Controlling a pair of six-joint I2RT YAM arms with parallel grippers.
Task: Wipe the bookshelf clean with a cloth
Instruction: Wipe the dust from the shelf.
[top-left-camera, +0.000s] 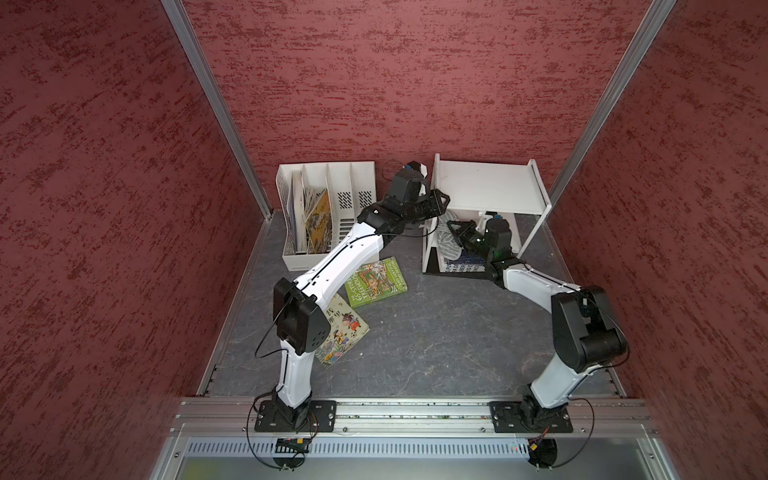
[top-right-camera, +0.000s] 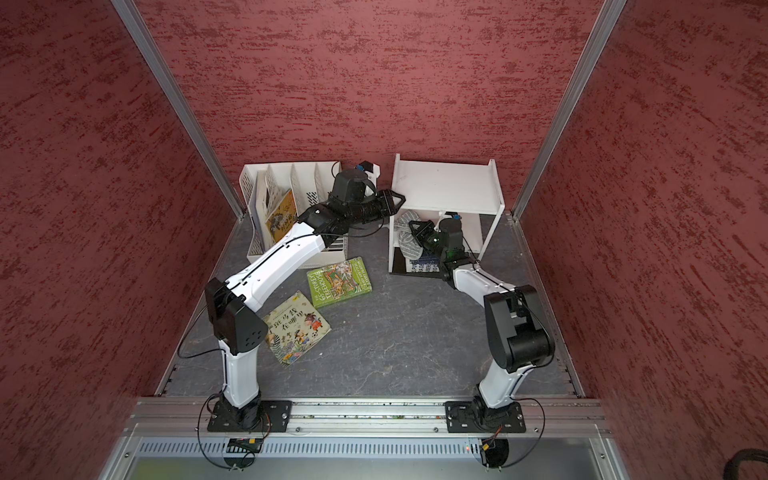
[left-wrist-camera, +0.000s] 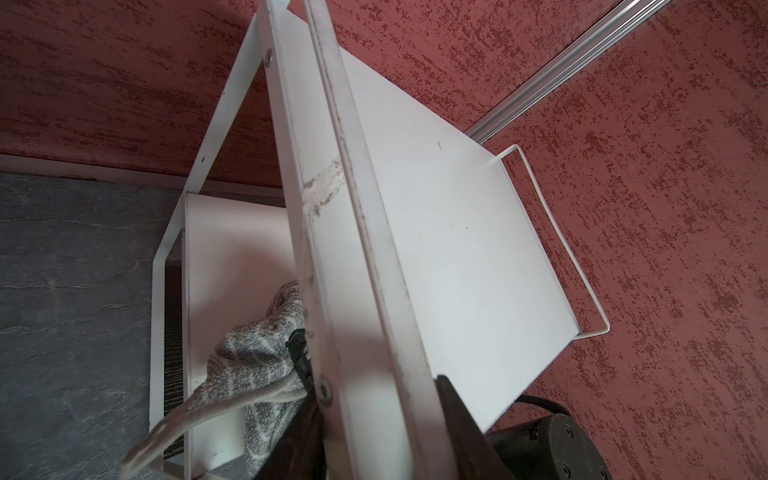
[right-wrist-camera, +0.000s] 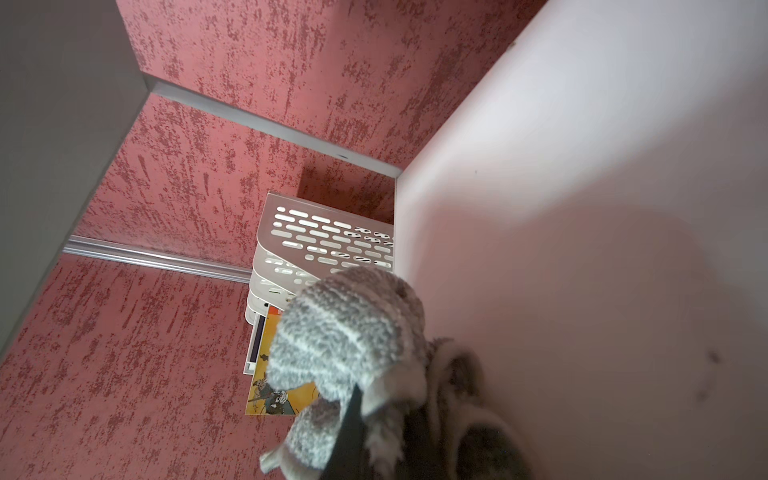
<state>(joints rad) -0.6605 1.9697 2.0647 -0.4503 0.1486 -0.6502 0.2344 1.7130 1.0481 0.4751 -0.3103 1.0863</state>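
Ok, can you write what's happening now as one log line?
left gripper: shut on bookshelf edge | right gripper: shut on cloth | cloth: inside bookshelf, below its top

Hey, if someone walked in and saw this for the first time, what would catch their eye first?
The white bookshelf at the back, with both grippers at it: the right gripper reaches in under its top board, shut on a grey striped cloth, while the left gripper grips the top board's edge. Next, a green book and a picture book lying loose on the dark table in front.
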